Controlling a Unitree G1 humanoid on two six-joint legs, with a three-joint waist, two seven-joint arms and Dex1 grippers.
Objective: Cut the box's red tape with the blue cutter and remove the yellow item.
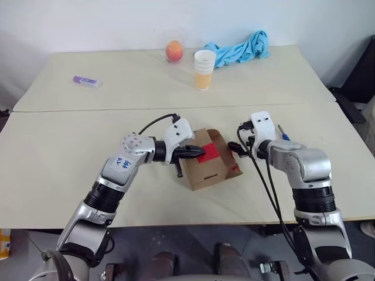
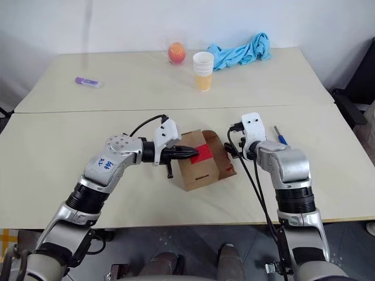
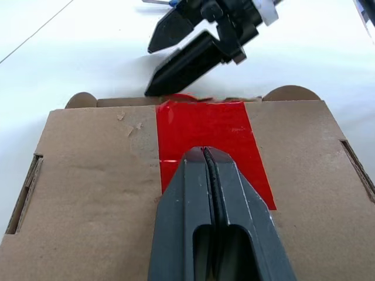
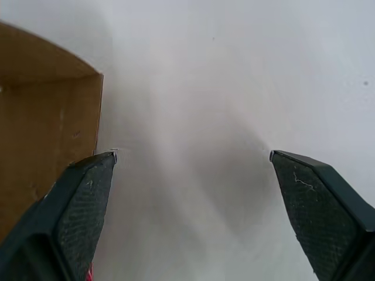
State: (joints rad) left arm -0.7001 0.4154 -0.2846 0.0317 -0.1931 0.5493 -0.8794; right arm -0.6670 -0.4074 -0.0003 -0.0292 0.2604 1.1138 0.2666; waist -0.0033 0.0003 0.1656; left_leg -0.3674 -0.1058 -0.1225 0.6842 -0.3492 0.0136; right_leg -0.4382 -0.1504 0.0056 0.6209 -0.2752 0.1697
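The brown cardboard box [image 1: 202, 170] lies on the near table between my two arms. The red tape [image 1: 209, 154] runs across its top face. My left gripper [image 3: 204, 151] is shut with nothing in it, and its tips are over the red tape [image 3: 202, 126], touching it or just above. At the box's right side a flap [image 1: 221, 142] stands folded out with a bit of red on its edge. Beside that flap, my right gripper [image 1: 239, 150] is open and empty. The blue cutter [image 1: 283, 132] lies on the table just right of my right wrist. The yellow item is at the far left, below the table.
At the back of the far table stand an orange-red fruit [image 1: 173, 51], a stack of white cups [image 1: 204, 64] with orange in it, and a crumpled blue cloth [image 1: 243, 48]. A purple-and-white marker [image 1: 86, 81] lies at the far left. A seam [image 1: 70, 111] divides the two tables.
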